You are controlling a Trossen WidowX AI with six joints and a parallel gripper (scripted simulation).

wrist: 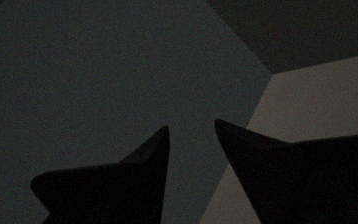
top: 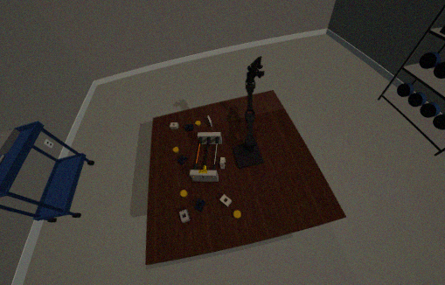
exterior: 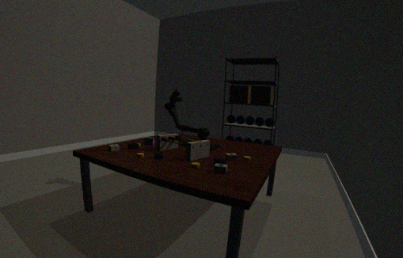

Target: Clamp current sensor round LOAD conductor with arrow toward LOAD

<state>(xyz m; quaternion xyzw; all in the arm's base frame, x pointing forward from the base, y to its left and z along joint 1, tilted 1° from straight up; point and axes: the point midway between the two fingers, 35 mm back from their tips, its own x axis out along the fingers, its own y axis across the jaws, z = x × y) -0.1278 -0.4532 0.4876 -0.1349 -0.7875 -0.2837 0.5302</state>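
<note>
My gripper (wrist: 191,127) is raised high above the table on the upright arm, its dark fingers apart with nothing between them. Two pale end blocks (top: 209,135) (top: 204,176) carry an orange conductor (top: 198,154), a dark one between, and a whitish conductor (top: 215,154). A yellow tag (top: 203,170) sits at the near block. The LOAD lettering is not readable. A small white upright piece (top: 223,163) stands beside the whitish conductor. A thin pale piece (top: 209,121) stands beyond the far block. Which piece is the open sensor, and its arrow, I cannot tell.
White boxes with dark centres (top: 225,200) (top: 184,216) (top: 174,126), dark blocks (top: 199,205) (top: 182,160) (top: 189,127) and several yellow discs (top: 184,193) (top: 237,214) (top: 176,149) lie around the conductor rack on the brown table (top: 284,188) (exterior: 162,174). A blue cart (top: 63,184) stands off the table.
</note>
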